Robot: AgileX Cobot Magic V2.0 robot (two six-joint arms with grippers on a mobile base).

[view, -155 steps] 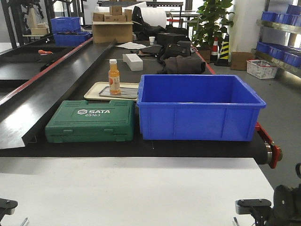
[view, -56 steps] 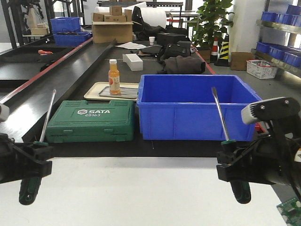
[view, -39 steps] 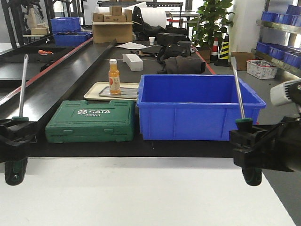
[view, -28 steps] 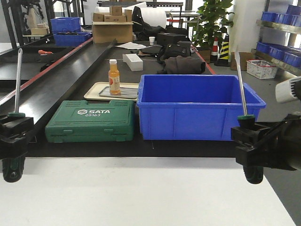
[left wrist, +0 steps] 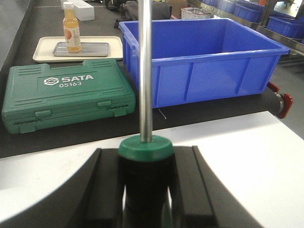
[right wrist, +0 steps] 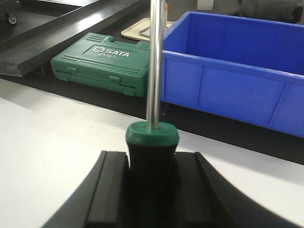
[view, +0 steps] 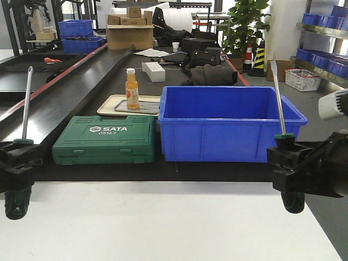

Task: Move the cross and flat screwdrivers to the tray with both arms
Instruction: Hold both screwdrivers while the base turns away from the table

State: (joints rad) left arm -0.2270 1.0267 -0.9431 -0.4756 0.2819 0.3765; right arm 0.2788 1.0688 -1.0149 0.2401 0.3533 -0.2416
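At the far left of the front view, the left end effector (view: pixel 16 166) is clamped on the left screwdriver (view: pixel 26 106). The green collar sits just above the jaws, the silver shaft stands nearly upright, and the dark butt of the handle hangs below, over the white bench (view: pixel 163 223). In the left wrist view, black fingers (left wrist: pixel 107 185) press both sides of the handle.

Beyond the bench edge a green tool case (view: pixel 106 140) lies flat on the black surface. Behind it a beige tray (view: pixel 111 103) carries the grey metal tray (view: pixel 144 107), with an orange bottle (view: pixel 131 88) standing upright on the grey one. Both screwdrivers are well apart from that tray. Just right of the case stands a blue bin (view: pixel 228 128).

At the far right, the right end effector (view: pixel 296 166) grips the right screwdriver (view: pixel 278 98) the same way, shaft up and leaning slightly left, handle butt below the jaws. Its tip looks flat, though it is too small to be sure.
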